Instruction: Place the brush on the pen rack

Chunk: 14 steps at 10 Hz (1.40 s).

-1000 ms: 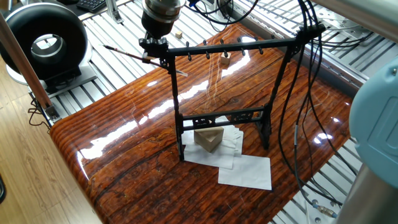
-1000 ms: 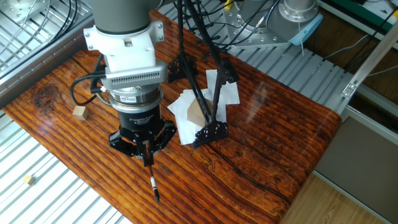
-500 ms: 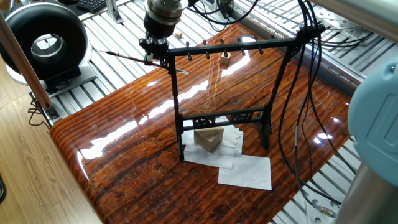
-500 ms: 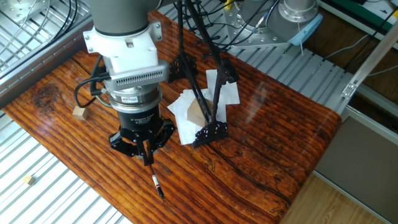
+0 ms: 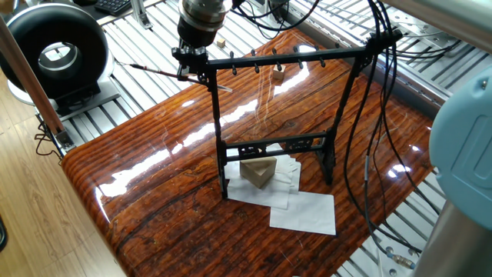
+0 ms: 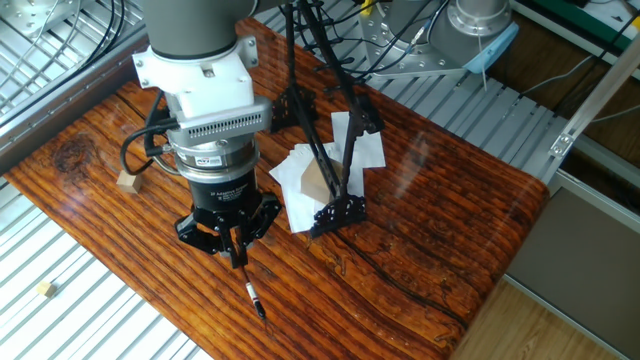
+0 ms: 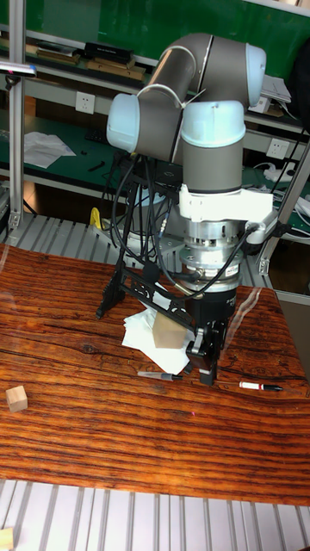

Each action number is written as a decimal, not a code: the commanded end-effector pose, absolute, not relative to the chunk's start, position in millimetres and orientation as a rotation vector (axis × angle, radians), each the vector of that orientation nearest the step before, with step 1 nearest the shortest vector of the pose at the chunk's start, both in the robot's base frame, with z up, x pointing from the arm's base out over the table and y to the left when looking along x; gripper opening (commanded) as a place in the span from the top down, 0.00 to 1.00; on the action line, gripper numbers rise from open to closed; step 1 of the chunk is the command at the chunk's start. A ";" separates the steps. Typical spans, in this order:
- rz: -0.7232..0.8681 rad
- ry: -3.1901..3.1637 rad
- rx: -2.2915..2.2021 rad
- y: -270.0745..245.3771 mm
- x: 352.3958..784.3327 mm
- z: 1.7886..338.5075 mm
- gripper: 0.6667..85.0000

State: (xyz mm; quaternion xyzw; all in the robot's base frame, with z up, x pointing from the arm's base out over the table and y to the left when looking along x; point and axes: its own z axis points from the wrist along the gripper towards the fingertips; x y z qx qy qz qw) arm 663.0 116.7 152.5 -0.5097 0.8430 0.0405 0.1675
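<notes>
While the claw (image 5: 189,71) grips the brush (image 5: 157,70), the pen rack (image 5: 277,123) stands mid-surface.
Clamped level in the claw's closed fingers, the brush juts towards the surface's (image 5: 161,185) left edge, its inner end beside the rack's left crossbar end; white papers (image 5: 304,211) lie at the rack's feet.

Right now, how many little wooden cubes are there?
2 cubes: one on the table, one off it on the metal slats. Others may be hidden behind the arm.

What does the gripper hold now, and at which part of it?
The gripper holds the brush near its middle; its long shaft sticks out sideways, beside the pen rack.
</notes>
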 end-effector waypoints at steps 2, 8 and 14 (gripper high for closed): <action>0.109 2.407 -1.447 113.5 662.9 153.1 1.00; 0.052 2.427 -1.461 101.7 663.3 150.6 1.00; 0.013 2.387 -1.475 100.1 672.2 152.7 1.00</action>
